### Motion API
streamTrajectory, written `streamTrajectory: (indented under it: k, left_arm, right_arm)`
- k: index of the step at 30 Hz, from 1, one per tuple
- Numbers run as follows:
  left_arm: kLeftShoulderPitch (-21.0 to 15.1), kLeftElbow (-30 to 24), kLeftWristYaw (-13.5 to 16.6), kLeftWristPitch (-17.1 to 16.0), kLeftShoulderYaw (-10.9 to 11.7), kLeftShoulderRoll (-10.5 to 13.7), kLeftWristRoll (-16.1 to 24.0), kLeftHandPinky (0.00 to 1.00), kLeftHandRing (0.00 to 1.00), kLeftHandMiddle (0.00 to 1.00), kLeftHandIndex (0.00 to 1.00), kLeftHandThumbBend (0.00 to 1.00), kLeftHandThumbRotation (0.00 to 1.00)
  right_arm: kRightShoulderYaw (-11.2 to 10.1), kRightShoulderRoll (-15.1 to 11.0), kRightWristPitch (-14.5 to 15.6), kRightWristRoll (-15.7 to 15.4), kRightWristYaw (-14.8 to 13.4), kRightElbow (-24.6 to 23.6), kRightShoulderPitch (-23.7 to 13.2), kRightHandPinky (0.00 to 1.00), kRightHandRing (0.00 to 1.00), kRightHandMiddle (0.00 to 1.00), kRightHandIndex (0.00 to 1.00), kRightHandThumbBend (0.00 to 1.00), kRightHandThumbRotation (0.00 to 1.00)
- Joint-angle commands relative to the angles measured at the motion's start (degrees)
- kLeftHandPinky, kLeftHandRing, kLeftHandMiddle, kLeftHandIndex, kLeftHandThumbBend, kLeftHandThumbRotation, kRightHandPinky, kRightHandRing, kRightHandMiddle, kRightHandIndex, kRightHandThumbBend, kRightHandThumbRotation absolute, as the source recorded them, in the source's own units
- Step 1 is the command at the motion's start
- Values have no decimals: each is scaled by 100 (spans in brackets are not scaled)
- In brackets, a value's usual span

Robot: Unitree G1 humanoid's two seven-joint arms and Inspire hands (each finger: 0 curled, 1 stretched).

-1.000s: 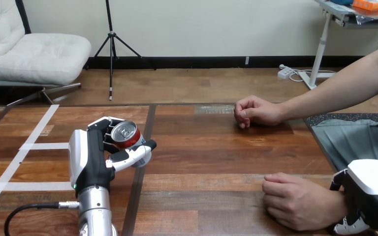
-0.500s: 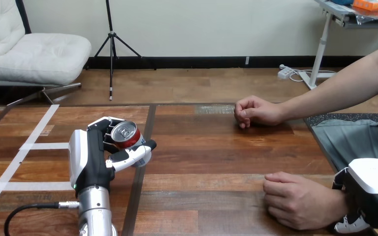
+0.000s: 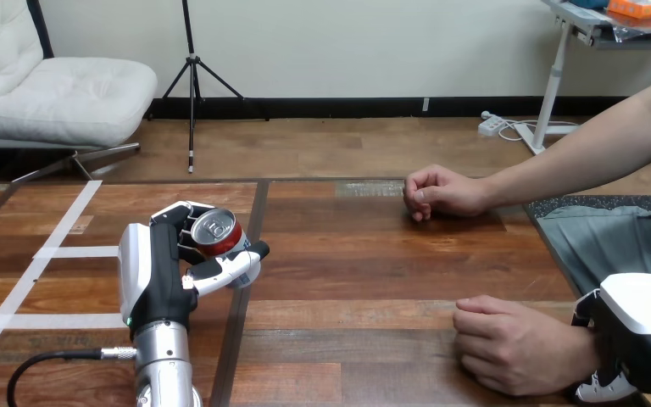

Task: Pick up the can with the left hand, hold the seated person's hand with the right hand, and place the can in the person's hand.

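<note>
In the head view, the can (image 3: 218, 234) sits in the left hand (image 3: 163, 275), whose fingers and thumb are curled round its red side. It is tilted so the silver top faces up and toward the camera. It seems to be lifted just clear of the worktop (image 3: 373, 280), though the angle leaves that uncertain. The grip wraps the body and leaves the top and the side away from the palm free, which suits passing the can into another palm. Well to the right of the can and nearer the camera, the person's nearer hand (image 3: 517, 346) lies palm down on the wood with its fingers loosely bent, so it is not yet turned to receive anything. The right hand (image 3: 644, 326) is farther right of the can again, at the wrist of that hand, where it could steady it. Its white shell hides the contact, so I cannot tell whether it grips the wrist or only rests beside it. To the right of the can and farther from the camera, the person's farther hand (image 3: 439, 192) rests in a loose fist, out of the way of the handover.
</note>
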Motion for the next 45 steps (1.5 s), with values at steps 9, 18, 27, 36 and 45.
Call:
streamTrajectory:
  k: [9,18,27,36,45]
  left_arm:
    - [-334,-360,23,-58,18,41,23,39,42,46,48,63,0]
    - [-340,-353,31,-64,3,44,46,39,43,46,48,62,0]
    - [-340,-360,5,-85,12,39,18,40,43,46,48,62,0]
    - [-346,-354,6,-66,19,35,11,40,43,46,48,62,0]
    - [-353,-331,16,-86,15,35,11,40,42,46,48,62,0]
  right_arm:
    - [19,-33,-52,232,-12,333,207,32,40,46,46,79,0]
    - [44,-56,35,221,35,347,193,33,42,49,49,76,0]
    - [34,-59,104,233,112,342,178,36,45,51,52,75,0]
    - [-18,-87,-11,270,-19,343,233,38,47,53,52,73,0]
    - [-43,-100,-19,330,-45,370,234,40,48,54,53,73,0]
